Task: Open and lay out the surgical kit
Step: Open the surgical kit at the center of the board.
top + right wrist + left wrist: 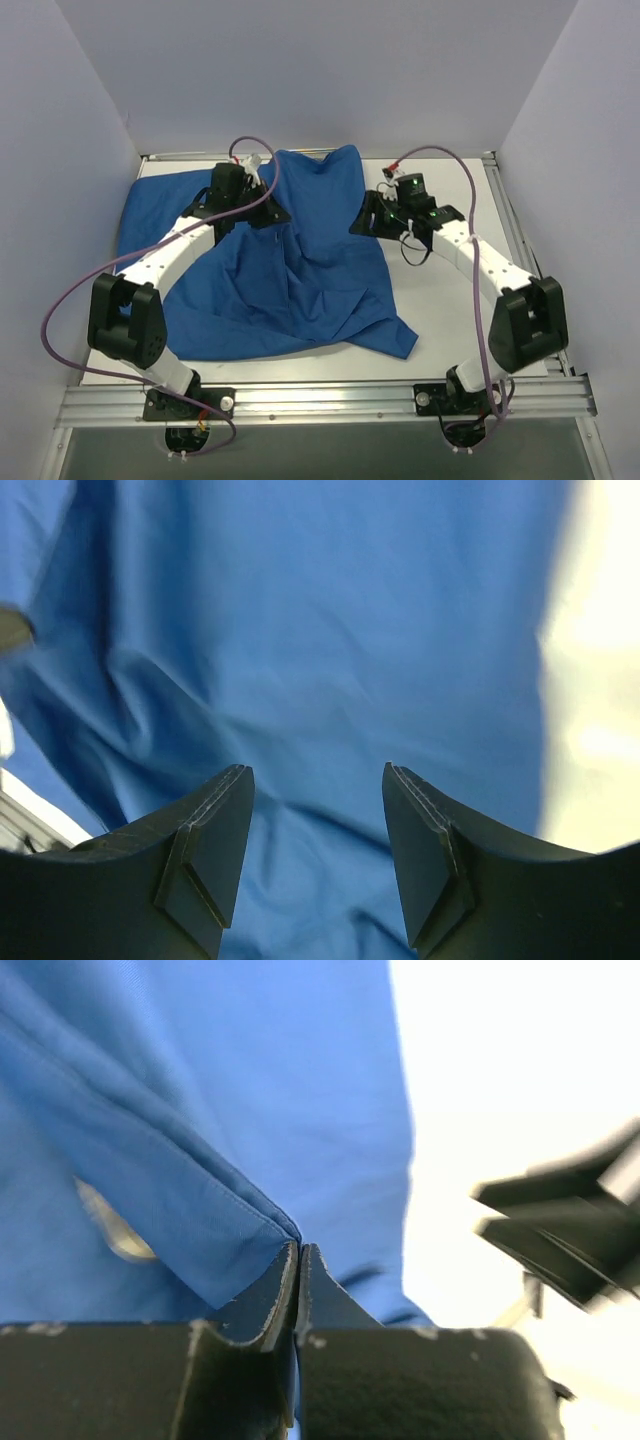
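The blue wrap [290, 290] lies bunched over most of the desk [450, 330], only a small pale piece showing between the folds. Left hand [298, 1260] is clenched on a fold near the wrap's far middle. Right hand [315, 780] hangs released over its right edge, so left's better placed to pull.

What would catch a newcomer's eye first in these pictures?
The big royal-blue cloth wrap, crumpled across the middle of the white table. Next, the left gripper, pinched shut on a fold of it near the far side, while the right gripper hangs open over the cloth's right edge.
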{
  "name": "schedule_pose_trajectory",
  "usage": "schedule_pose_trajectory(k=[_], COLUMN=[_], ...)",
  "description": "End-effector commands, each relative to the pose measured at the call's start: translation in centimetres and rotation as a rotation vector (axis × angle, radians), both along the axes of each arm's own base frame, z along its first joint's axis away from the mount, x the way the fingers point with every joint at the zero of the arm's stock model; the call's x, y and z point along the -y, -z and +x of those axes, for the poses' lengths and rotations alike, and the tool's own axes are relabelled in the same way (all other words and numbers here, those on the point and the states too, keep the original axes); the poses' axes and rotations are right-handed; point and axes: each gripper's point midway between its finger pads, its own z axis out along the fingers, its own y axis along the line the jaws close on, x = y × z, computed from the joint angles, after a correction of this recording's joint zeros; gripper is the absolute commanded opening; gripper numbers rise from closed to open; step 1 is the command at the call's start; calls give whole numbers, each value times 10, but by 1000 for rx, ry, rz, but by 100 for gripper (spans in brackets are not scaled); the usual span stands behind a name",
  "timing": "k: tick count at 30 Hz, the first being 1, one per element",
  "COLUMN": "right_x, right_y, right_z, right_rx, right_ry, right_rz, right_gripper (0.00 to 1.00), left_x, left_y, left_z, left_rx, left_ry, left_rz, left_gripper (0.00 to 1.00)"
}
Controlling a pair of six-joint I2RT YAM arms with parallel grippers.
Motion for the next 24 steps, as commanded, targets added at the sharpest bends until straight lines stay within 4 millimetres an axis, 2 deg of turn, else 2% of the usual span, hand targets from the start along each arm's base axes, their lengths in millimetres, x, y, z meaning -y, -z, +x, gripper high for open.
schedule_pose_trajectory(k=[1,2,3,4,5,7,8,10,12,14,15,18,22,24], right_x=[-44,-50,-56,-68,-75,-80,-87,-100,-115,-122,-127,-139,-158,-156], right_y=[-39,-38,-27,-37,-39,-41,-36,-42,-33,-28,-20,-18,-26,-31], right_z=[32,35,43,47,49,51,46,36,19,15,6,3,-6,-4], right_rx=[76,61,41,60,69,101,123,191,218,257,252,283,335,363], right_ry=[-55,-59,-56,-69,-73,-61,-71,-144,-222,-237,-258,-281,-294,-243], right_rz=[76,63,46,59,71,65,69,94,80,54,46,58,68,52], right_gripper=[54,54,54,54,53,53,53,54,54,55,55,55,51,50], left_x=[31,37,43,49,56,57,58,57,58,59,59,63,63,61], left_y=[-63,-57,-57,-64,-52,-42,-36,-31,-27,-29,-27,-29,-32,-34], left_z=[14,17,19,26,29,35,40,45,48,49,48,47,43,42], left_rx=[172,149,146,177,132,94,70,51,32,20,13,0,-10,-4], left_ry=[93,96,108,118,115,95,75,47,29,16,14,18,21,11], left_rz=[-159,-184,-210,-248,-267,-265,-266,-271,-279,-304,-309,-333,-353,-347], left_gripper=[2,2,2,2,2,2,2,2,2,2,2,2,2,2])
